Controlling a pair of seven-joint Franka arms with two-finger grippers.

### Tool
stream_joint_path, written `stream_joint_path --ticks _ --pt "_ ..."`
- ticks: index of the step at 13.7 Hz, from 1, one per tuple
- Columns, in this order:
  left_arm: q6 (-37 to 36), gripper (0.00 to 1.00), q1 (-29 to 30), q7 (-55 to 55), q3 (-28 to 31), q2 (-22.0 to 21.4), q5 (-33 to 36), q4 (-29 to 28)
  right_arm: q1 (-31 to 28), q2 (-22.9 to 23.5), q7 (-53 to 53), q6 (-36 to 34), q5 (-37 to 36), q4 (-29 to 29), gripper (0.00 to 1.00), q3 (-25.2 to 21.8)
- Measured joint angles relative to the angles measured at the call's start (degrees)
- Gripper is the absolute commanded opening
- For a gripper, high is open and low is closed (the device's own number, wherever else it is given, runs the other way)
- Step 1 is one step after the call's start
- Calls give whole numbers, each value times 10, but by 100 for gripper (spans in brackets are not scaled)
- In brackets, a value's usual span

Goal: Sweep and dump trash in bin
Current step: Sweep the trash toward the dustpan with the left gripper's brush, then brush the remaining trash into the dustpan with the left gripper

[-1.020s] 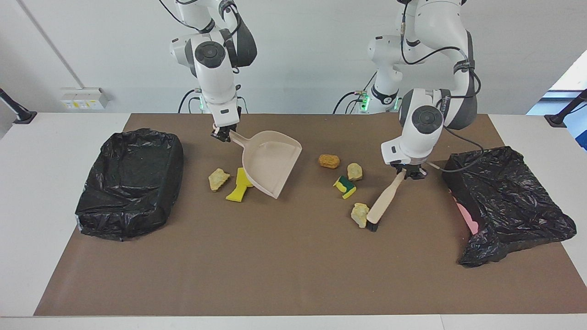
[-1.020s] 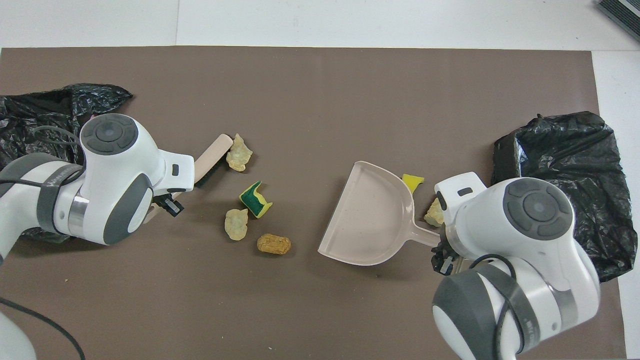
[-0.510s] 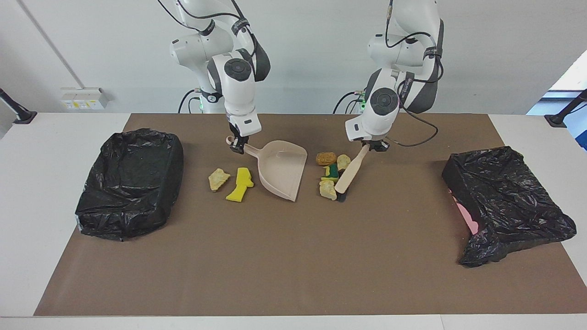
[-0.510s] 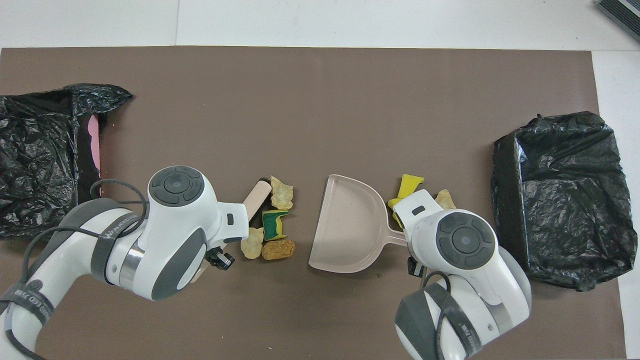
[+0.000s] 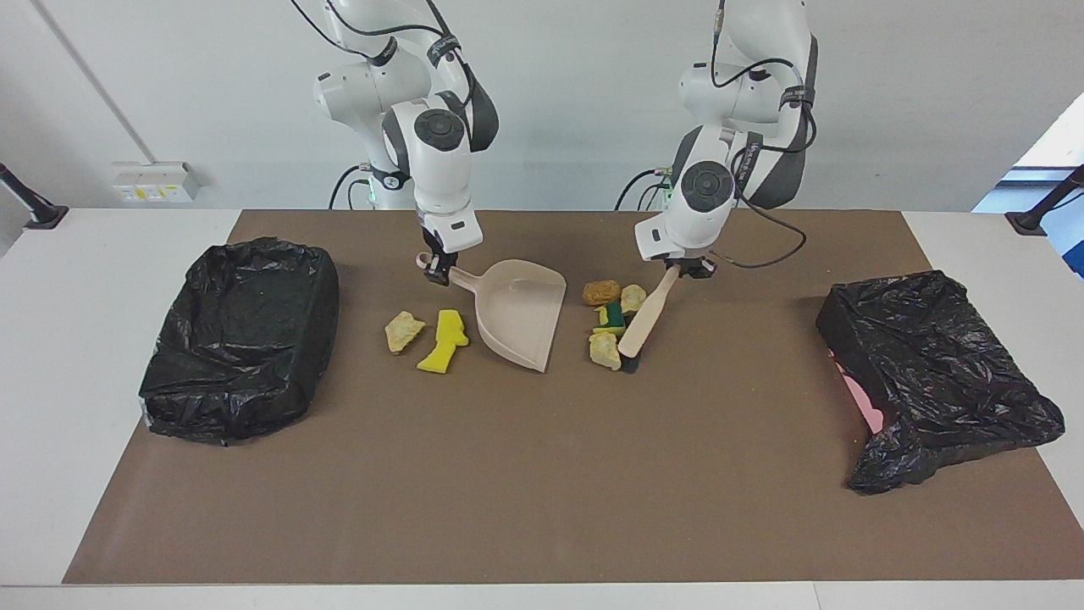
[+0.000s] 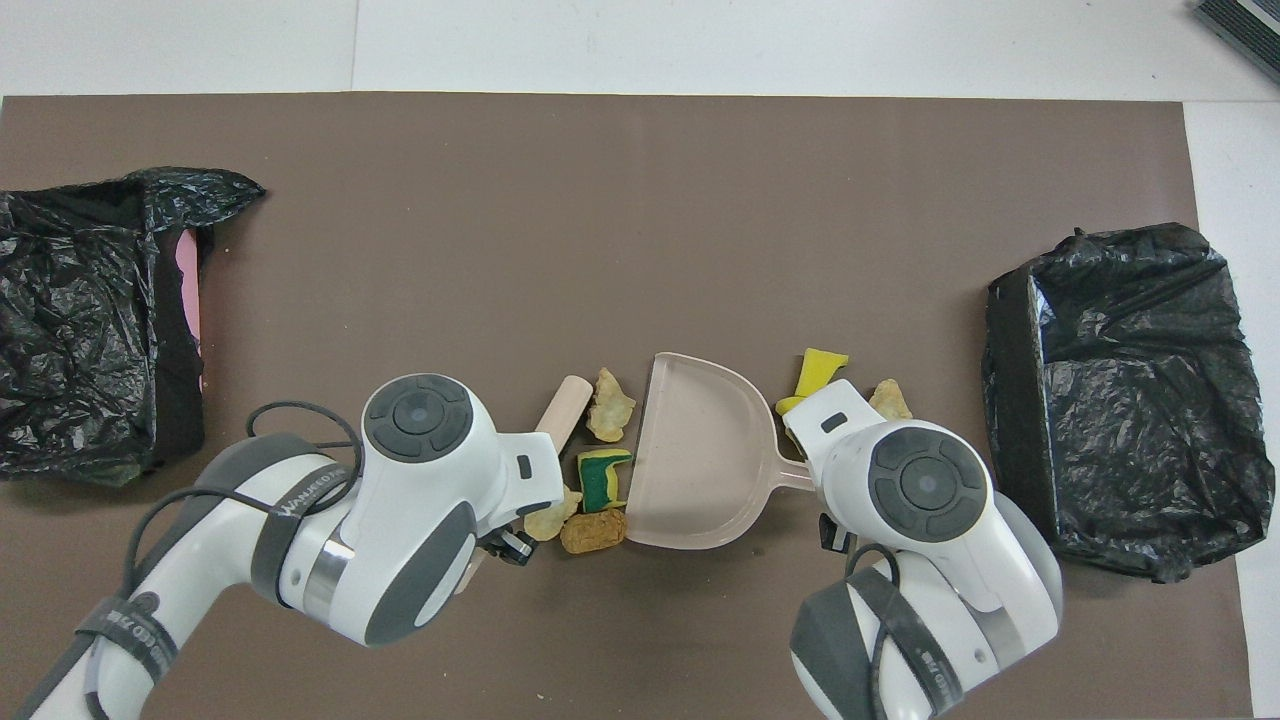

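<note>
My right gripper (image 5: 435, 271) is shut on the handle of the beige dustpan (image 5: 521, 312), which rests tilted on the mat with its mouth toward the left arm's end. My left gripper (image 5: 692, 269) is shut on the wooden brush (image 5: 645, 315), whose bristles are down on the mat. The brush is pressed against several pieces of trash at the pan's lip: a golden-brown lump (image 5: 602, 292), a pale chunk (image 5: 633, 298), a green-backed sponge (image 5: 611, 317) and another pale chunk (image 5: 605, 349). A yellow sponge (image 5: 445, 341) and a pale chunk (image 5: 404, 330) lie beside the pan toward the right arm's end.
A bin lined with a black bag (image 5: 241, 339) stands at the right arm's end of the brown mat (image 5: 525, 491). A second black-bagged bin (image 5: 931, 364), with pink showing at its edge, stands at the left arm's end.
The left arm has swept the brush and the scraps in front of it toward the dustpan, bunching them at its lip. The right arm has shifted the pan toward the middle.
</note>
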Motion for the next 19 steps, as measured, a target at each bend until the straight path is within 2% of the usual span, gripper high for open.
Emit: stream_joint_path --ticks 3,6,9,12,15,17,19 --pt "16 0 -71 -50 -1 -8 -41 0 0 5 -17 0 -1 -1 0 0" --pt "23 0 -112 -109 -2 -15 -64 11 2 12 -19 0 -1 -1 0 0" --pt "20 0 -115 -178 4 -16 -65 34 4 13 -25 -1 -1 -1 0 0" --pt "9 0 -114 -290 12 -19 -65 41 4 14 -105 -2 -1 0 0 0" --pt "-47 0 -115 -440 9 -27 -65 42 3 16 -163 0 -1 1 0 -1" --pt "-102 0 -117 -530 5 -38 -65 41 2 18 -174 0 -1 1 0 -1" --pt "-121 0 -123 -615 2 -52 -65 30 2 18 -178 0 -1 2 0 -1"
